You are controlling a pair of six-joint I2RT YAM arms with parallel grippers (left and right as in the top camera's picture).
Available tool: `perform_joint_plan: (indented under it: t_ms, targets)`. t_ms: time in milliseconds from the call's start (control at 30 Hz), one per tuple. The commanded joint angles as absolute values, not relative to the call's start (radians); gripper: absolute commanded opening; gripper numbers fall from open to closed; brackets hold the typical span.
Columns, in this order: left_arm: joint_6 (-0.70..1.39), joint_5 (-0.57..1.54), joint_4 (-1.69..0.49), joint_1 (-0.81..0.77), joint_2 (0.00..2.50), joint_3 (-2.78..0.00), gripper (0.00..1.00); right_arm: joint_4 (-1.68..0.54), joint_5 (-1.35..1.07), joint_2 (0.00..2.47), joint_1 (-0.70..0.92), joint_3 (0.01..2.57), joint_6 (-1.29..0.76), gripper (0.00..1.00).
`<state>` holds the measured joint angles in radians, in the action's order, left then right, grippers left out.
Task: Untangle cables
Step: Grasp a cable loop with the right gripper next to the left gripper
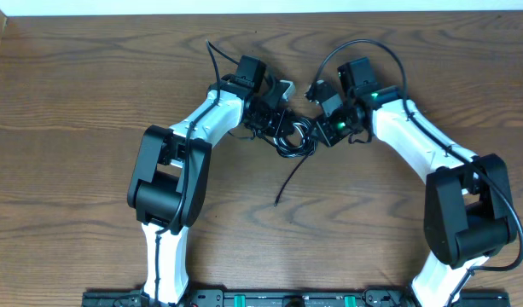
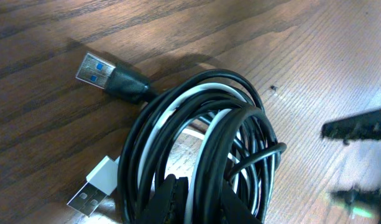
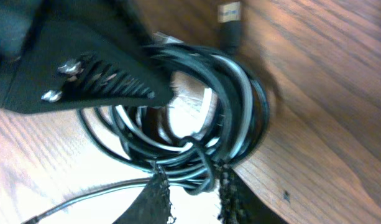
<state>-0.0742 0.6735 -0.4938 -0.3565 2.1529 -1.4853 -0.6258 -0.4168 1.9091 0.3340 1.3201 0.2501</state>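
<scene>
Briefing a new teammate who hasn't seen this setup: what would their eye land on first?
Probably the tight coil of cables, black with one white, in the middle of the table, where the left gripper and right gripper meet from either side. In the left wrist view, a black plug with a blue insert and a white plug poke out of the coil.
</scene>
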Motion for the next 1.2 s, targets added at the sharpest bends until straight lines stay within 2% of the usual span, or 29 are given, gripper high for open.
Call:
perform_joint_plan:
  t_ms: [0, 100, 233, 400, 467, 533, 1167]
  targets:
    - [-0.049, 0.608, -0.499, -0.366, 2.176, -1.476, 0.17, -0.619, -0.416, 1.924, 0.360, 1.314, 0.381, 0.28]
    - [-0.046, 0.603, -0.498, -0.371, 2.177, -1.476, 0.16, -0.597, -0.396, 1.939, 0.369, 1.312, 0.402, 0.29]
    - [-0.035, 0.585, -0.499, -0.374, 2.177, -1.476, 0.08, -0.574, -0.347, 1.985, 0.375, 1.312, 0.403, 0.26]
    - [-0.035, 0.585, -0.498, -0.375, 2.179, -1.476, 0.07, -0.555, -0.342, 2.043, 0.375, 1.312, 0.409, 0.24]
    - [-0.035, 0.579, -0.493, -0.377, 2.186, -1.476, 0.08, -0.553, -0.342, 2.058, 0.375, 1.312, 0.409, 0.18]
    - [-0.034, 0.578, -0.488, -0.379, 2.195, -1.476, 0.07, -0.558, -0.343, 2.061, 0.375, 1.312, 0.409, 0.17]
    - [-0.020, 0.563, -0.476, -0.379, 2.205, -1.476, 0.09, -0.532, -0.301, 2.062, 0.374, 1.229, 0.408, 0.18]
